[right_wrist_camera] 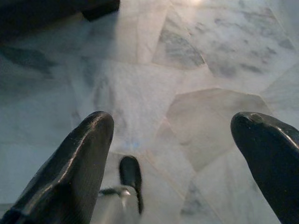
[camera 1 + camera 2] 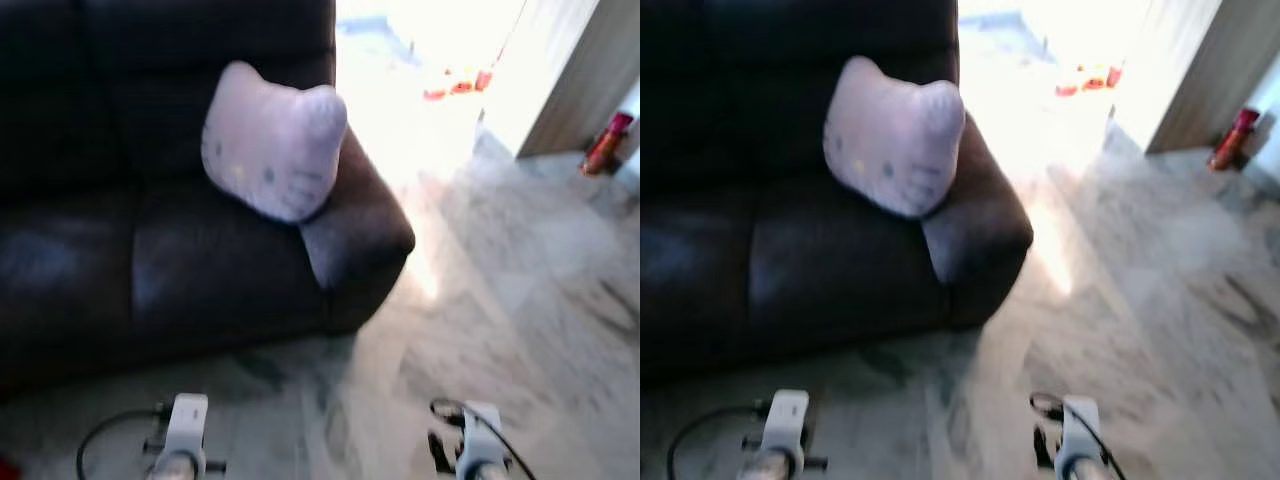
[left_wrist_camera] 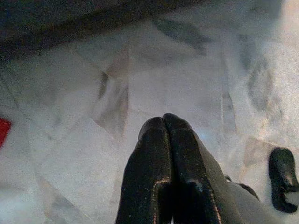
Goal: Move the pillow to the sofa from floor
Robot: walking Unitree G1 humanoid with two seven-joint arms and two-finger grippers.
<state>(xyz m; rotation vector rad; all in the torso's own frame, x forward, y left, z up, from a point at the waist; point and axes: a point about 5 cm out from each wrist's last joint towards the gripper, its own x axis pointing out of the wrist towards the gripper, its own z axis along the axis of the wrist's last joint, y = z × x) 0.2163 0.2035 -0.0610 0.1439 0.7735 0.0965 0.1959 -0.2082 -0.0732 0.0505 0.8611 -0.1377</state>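
A pale pink cat-face pillow rests on the dark sofa, leaning against the backrest and the right armrest. Both arms hang low over the marble floor in front of the sofa; their silver wrists show at the bottom of the eye views. My left gripper points down at the floor with its two black fingers pressed together and nothing between them. My right gripper is open, fingers spread wide over bare tiles.
Grey-veined marble floor stretches to the right of the sofa. Bright light floods the area behind the armrest. A wooden panel and a red canister stand at the far right. A red scrap lies on the floor.
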